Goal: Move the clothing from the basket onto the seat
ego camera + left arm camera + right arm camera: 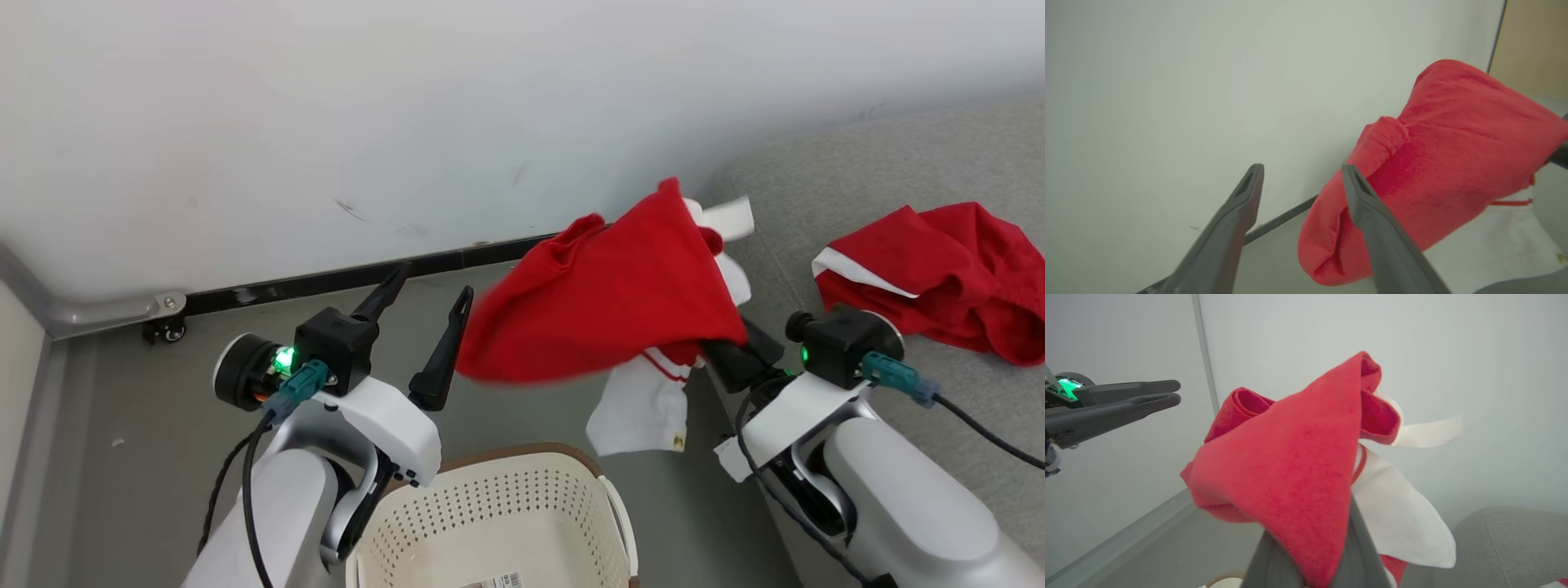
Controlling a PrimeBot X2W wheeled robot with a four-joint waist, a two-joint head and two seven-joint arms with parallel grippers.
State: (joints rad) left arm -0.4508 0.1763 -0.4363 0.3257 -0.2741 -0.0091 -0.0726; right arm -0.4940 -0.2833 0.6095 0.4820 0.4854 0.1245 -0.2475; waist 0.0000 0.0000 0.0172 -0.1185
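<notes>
Where the basket (490, 498) sits at 6 o'clock on the grey floor (163, 425), the left gripper (433, 284) at 9 o'clock gapes empty and the right gripper (731, 353) at 4 o'clock pinches a red garment (604, 302) aloft, long axis 8 to 2 o'clock. Beyond, a second red garment (955, 269) lies on the sofa (898, 163) at 3 o'clock, against the white wall (408, 106).

Right fingers (732, 359) mostly under blurred red garment (604, 302); basket (490, 514) partly off head view's bottom edge.
</notes>
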